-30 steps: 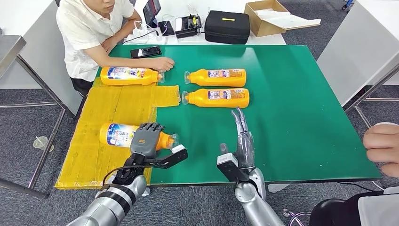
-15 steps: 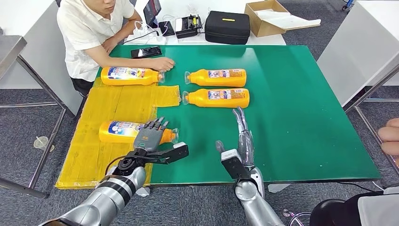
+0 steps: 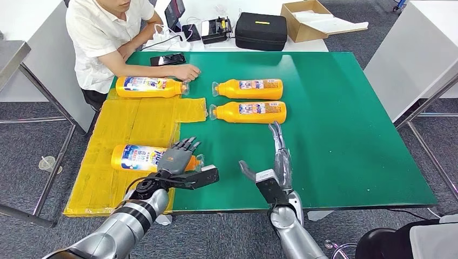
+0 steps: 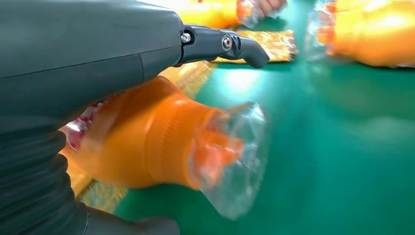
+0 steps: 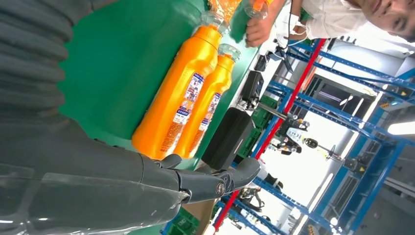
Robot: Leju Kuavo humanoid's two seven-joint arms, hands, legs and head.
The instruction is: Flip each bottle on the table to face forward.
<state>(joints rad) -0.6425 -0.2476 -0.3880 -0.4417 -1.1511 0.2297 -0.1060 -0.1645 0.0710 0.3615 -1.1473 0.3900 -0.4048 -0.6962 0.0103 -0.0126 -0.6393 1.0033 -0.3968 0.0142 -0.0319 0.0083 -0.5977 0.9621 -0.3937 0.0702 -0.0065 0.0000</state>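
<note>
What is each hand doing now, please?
Left hand: rests on the near bottle; whether it grips cannot be told.
Right hand: open, holding nothing.

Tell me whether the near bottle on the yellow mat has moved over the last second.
Yes. The near bottle under the left hand has rolled slightly toward the table's near edge.

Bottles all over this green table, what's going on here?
A humanoid robot is working through four orange bottles lying on their sides. Its left hand rests on the nearest bottle, which lies on the yellow mat. Its right hand hovers open over the green table, near two bottles lying side by side. A seated person's hand rests beside the far bottle.
</note>
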